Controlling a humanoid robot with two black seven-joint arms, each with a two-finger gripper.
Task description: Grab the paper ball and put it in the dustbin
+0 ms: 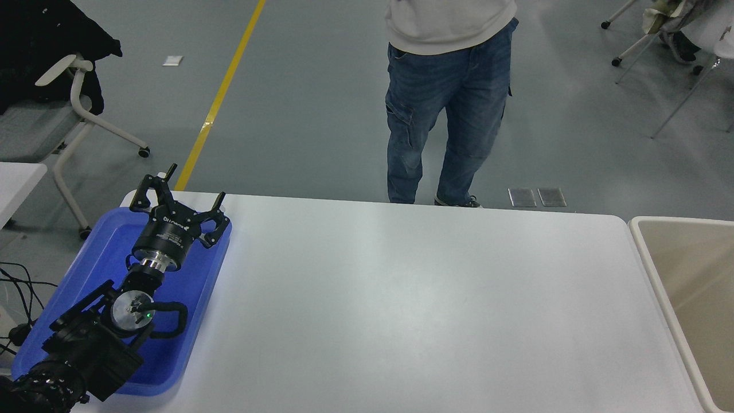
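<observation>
One black metal left tool (179, 202), splayed over glossy blue tray (92, 258).

Blue tray (92, 252) on white table (401, 298), person (447, 97) standing beyond

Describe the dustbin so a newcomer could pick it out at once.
Start at the white table that fills the middle of the view and follow it to its right end. The dustbin stands right beside that end, cut off by the picture's edge. Its white rim and deep beige inside set it apart from the shallow blue tray at the table's left end.
</observation>
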